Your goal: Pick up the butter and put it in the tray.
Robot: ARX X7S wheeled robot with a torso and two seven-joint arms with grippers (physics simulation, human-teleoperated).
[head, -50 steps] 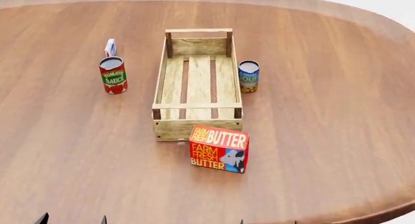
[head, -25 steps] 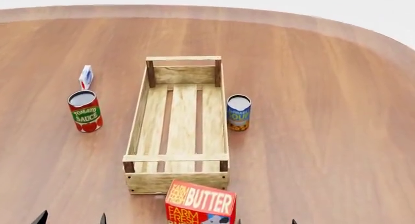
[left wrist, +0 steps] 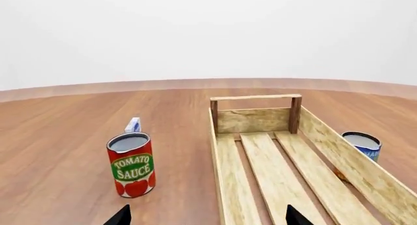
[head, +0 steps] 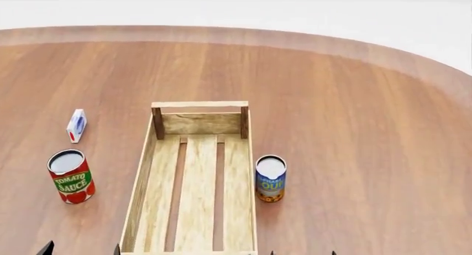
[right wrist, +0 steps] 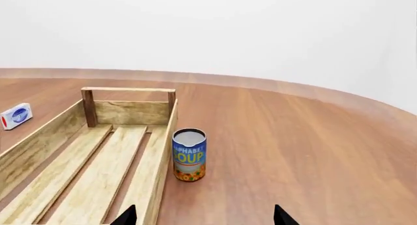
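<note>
The tray (head: pixel 193 199) lies on the counter (head: pixel 354 128) just ahead of and between both sets of fingers, whose dark tips are spread wide, holding nothing. The butter shows in no view. A tomato sauce can (head: pixel 71 176) stands beyond the left fingers (left wrist: pixel 120 216), a soup can (right wrist: pixel 189 154) beyond the right fingers (right wrist: pixel 283 216).

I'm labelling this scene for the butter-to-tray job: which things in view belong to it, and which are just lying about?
Belongs to the job:
- tray
- butter: not in view in any current picture

Just lying about:
- tomato sauce can
- soup can
- small white carton
</note>
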